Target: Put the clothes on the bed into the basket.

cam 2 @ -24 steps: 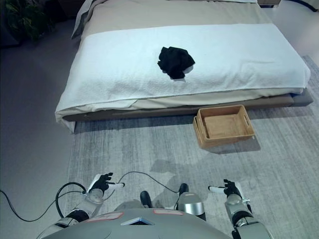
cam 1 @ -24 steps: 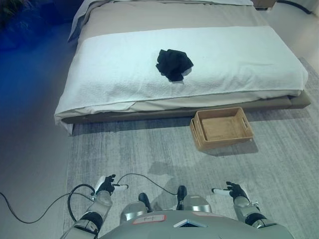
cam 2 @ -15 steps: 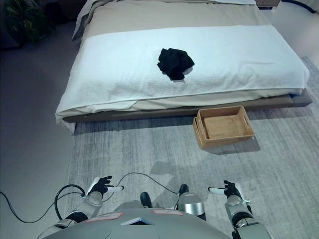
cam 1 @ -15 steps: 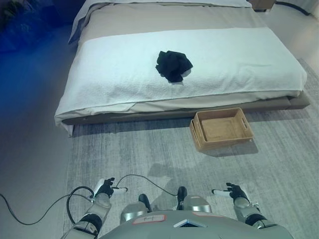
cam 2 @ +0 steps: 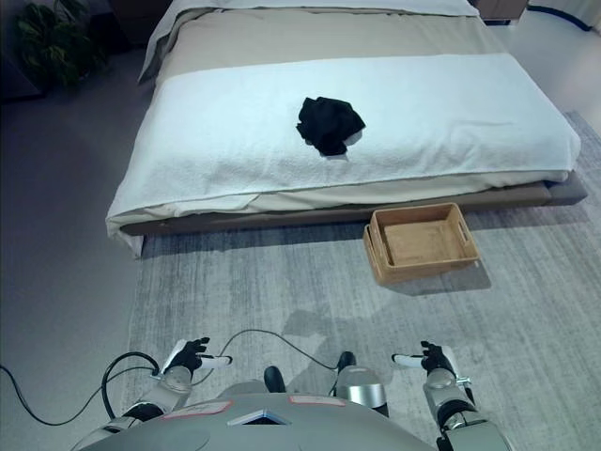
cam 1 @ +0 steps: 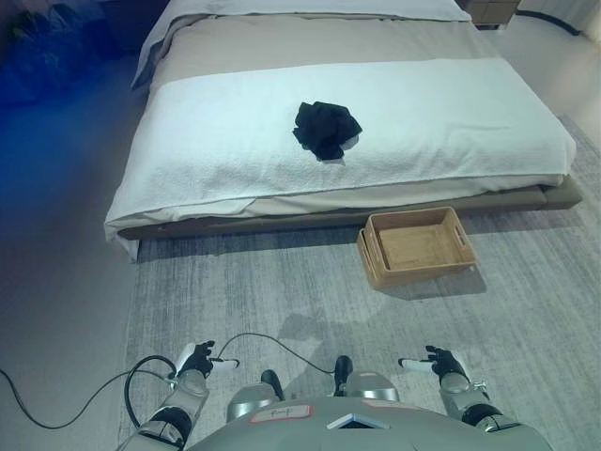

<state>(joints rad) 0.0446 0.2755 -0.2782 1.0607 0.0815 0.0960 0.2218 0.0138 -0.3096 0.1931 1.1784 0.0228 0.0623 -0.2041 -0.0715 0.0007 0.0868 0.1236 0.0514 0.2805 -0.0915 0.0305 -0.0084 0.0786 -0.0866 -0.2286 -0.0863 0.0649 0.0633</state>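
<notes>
Nothing is done yet, by my judgement: the black clothes (cam 1: 326, 129) lie bunched on the bed (cam 1: 216, 141) at 12 o'clock, and the basket (cam 1: 416, 246) sits empty on the rug (cam 1: 282, 282) just below the bed's edge (at about 3 o'clock). My left hand (cam 1: 195, 358) and right hand (cam 1: 440, 361) hang low at 7 and 5 o'clock, fingers loosely spread, holding nothing. Only the right eye view shows a plant (cam 2: 56, 42) at 10 o'clock.
</notes>
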